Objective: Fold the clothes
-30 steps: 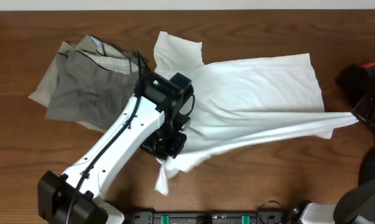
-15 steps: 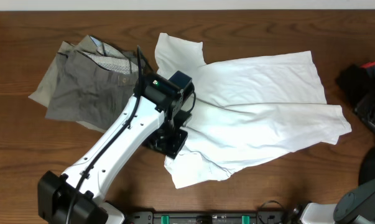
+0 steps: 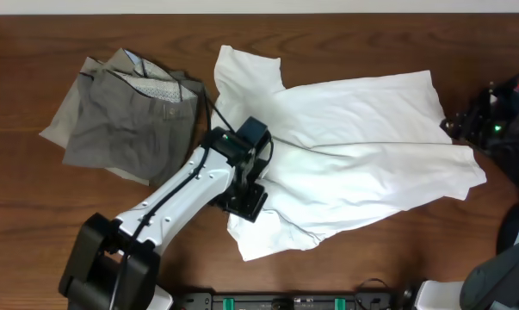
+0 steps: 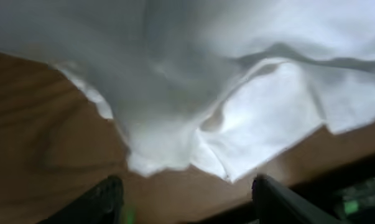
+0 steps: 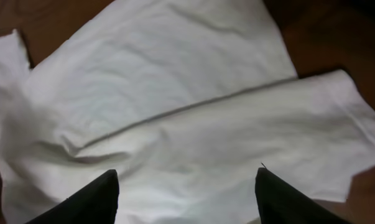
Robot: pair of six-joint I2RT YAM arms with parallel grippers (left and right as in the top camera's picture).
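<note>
Beneath left hand (image 3: 245, 200), white T-shirt (image 3: 362, 146) partly hidden, right hand (image 3: 467, 124) indistinct.

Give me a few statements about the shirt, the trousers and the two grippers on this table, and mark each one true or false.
1. The white T-shirt lies on the table with one part folded over another. True.
2. The grey-khaki trousers lie on top of the T-shirt. False: they lie beside it, on the bare wood.
3. The left gripper is clamped on the shirt's edge. False: its jaws stand open with nothing between them.
4. The right gripper is open above the shirt. True.
</note>
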